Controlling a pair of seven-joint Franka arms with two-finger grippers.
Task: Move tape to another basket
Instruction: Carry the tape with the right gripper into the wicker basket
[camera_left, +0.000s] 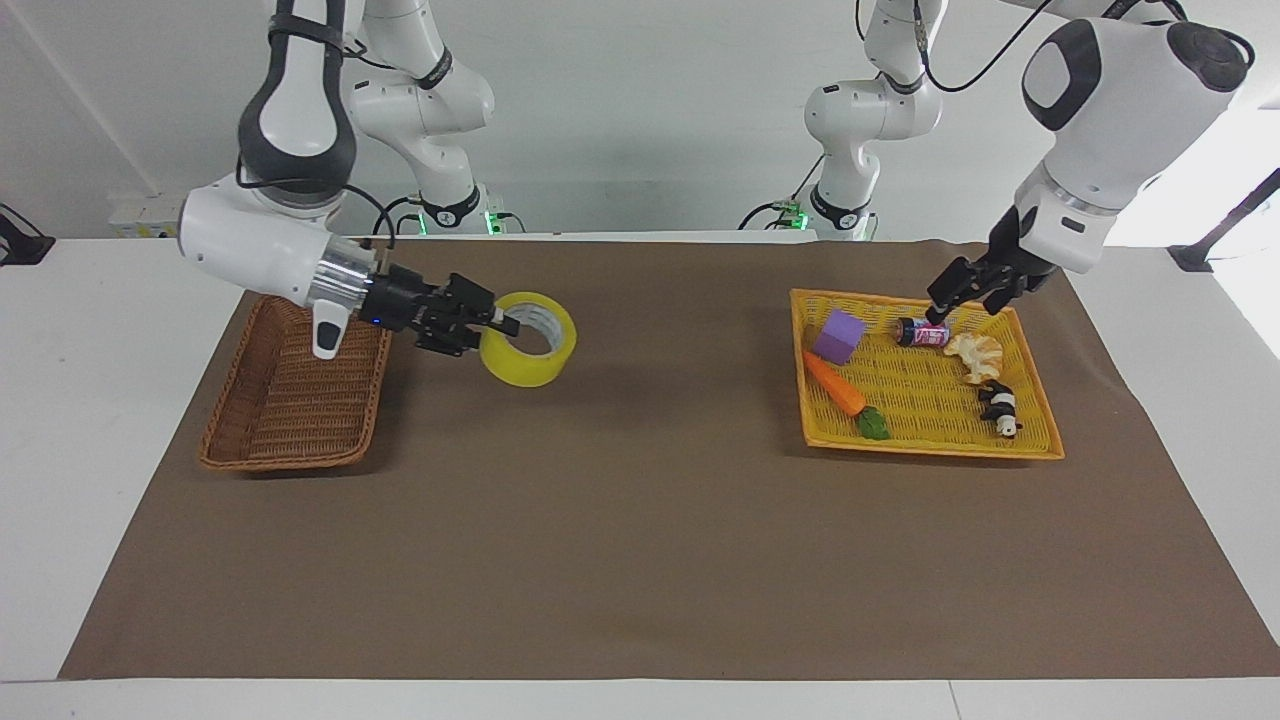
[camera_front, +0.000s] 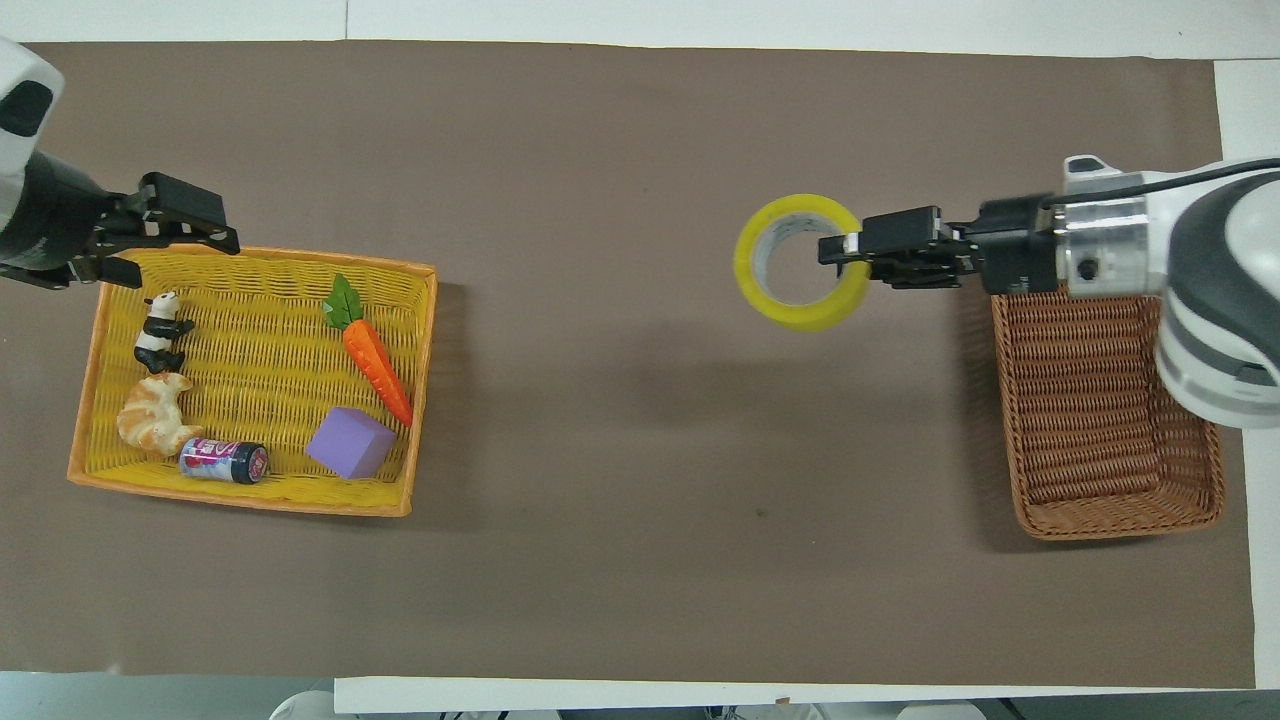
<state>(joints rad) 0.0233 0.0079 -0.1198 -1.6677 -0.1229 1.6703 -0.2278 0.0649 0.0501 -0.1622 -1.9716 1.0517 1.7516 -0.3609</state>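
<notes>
Tape aloft: my right gripper (camera_left: 497, 322) pinches the wall of the wide translucent yellow roll of packing tape (camera_left: 528, 353), one finger through its white core, over the brown mat beside the dark brown woven wicker basket (camera_left: 292, 385). Light, stiff, probably slick: wall grip suits. My left gripper (camera_left: 962, 297) moves away, jaws parted, over the yellow-orange woven basket (camera_left: 1030, 440).

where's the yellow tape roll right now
The tape hangs in the right gripper, up over the brown mat beside the brown wicker basket, not yet over it.
</notes>
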